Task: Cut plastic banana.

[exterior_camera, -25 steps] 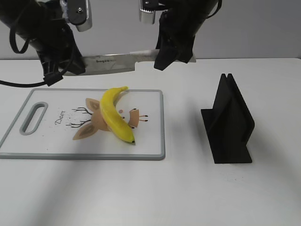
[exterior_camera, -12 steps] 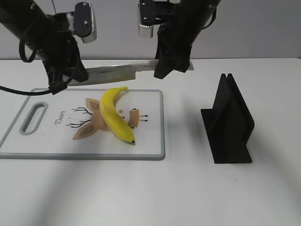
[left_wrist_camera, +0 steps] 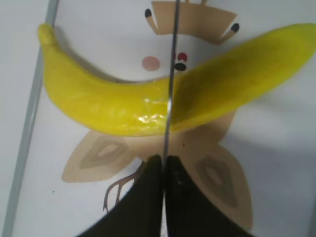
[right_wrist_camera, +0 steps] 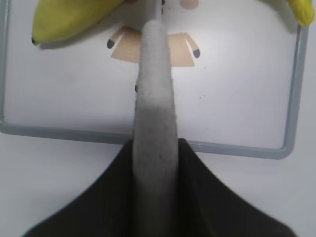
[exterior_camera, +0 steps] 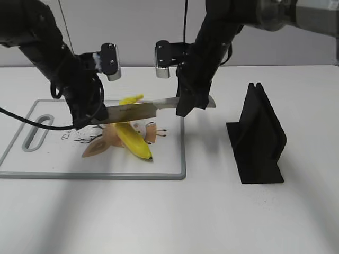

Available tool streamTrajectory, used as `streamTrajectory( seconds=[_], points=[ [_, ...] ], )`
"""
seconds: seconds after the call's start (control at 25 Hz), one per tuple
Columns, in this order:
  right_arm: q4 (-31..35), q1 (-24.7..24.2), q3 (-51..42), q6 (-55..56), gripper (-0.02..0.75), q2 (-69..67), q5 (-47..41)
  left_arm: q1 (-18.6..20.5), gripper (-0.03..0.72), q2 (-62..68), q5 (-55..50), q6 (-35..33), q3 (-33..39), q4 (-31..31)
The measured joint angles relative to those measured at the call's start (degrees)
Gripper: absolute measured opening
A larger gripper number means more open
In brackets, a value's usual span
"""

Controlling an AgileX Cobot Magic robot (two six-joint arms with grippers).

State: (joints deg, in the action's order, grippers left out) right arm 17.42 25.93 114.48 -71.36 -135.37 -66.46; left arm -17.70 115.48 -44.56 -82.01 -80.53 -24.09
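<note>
The yellow plastic banana [exterior_camera: 135, 143] lies whole on the white cutting board [exterior_camera: 169, 172], over a deer print. A steel knife [exterior_camera: 139, 110] is held level across the banana's middle, at its top surface. My left gripper [exterior_camera: 90, 119] is shut on the blade's tip end. My right gripper [exterior_camera: 185, 106] is shut on the grey handle. In the left wrist view the blade [left_wrist_camera: 171, 59] shows edge-on, crossing the banana [left_wrist_camera: 98, 103] beyond the jaws [left_wrist_camera: 164, 165]. In the right wrist view the jaws [right_wrist_camera: 155, 148] clamp the handle [right_wrist_camera: 154, 89], with the banana [right_wrist_camera: 69, 19] at the top.
A black knife stand [exterior_camera: 259, 138] stands on the white table to the right of the board. The board has a slotted handle [exterior_camera: 36, 132] at its left end. The board's grey rim [right_wrist_camera: 291, 98] shows in the right wrist view.
Both arms have come down with the knife. The blade went from above the banana to lying across it.
</note>
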Motion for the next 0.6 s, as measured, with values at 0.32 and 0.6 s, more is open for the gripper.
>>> streamTrajectory(
  seconds=[0.32, 0.6],
  points=[
    [-1.80, -0.05, 0.59, 0.52, 0.183, -3.59, 0.14, 0.00, -0.018, 2.07, -0.13, -0.46, -0.87, -1.47],
    [-1.96, -0.05, 0.67, 0.52, 0.183, -3.65, 0.14, 0.00, -0.018, 2.57, -0.21, -0.55, -1.17, -1.97]
  ],
)
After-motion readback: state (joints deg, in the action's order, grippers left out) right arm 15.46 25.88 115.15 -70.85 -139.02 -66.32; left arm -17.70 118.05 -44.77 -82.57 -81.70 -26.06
